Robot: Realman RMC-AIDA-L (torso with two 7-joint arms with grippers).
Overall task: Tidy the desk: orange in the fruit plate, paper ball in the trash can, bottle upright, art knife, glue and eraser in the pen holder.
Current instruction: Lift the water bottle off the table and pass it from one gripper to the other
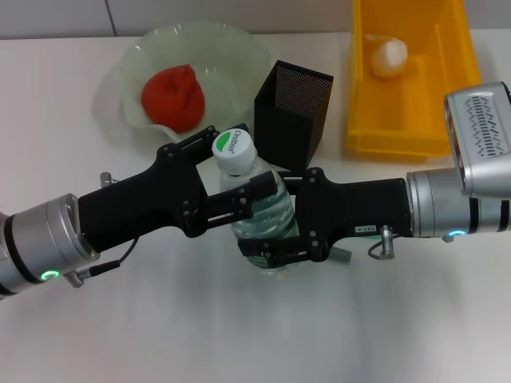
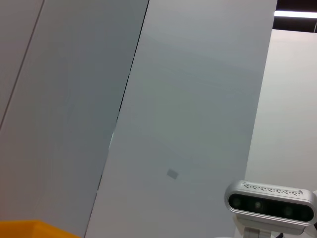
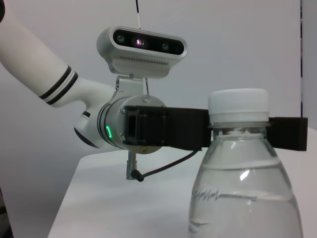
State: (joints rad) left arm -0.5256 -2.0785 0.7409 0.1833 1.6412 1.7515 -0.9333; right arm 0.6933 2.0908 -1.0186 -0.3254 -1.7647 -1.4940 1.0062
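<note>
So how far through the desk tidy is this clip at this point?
Done: the orange lies in the fruit plate, and the paper ball in the trash can. In hand: the bottle stands upright, left gripper around its neck, right gripper on its body. Left: no knife, glue or eraser is visible, and the pen holder shows nothing inside.

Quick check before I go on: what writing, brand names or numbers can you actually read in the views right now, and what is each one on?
"Cestbon": green logo on the white cap of the bottle, which stands between the left gripper and the right gripper.
Small white tag on the right gripper's body: too small to read.
The bottle's label: hidden by the grippers, unreadable.
No other text shows.
</note>
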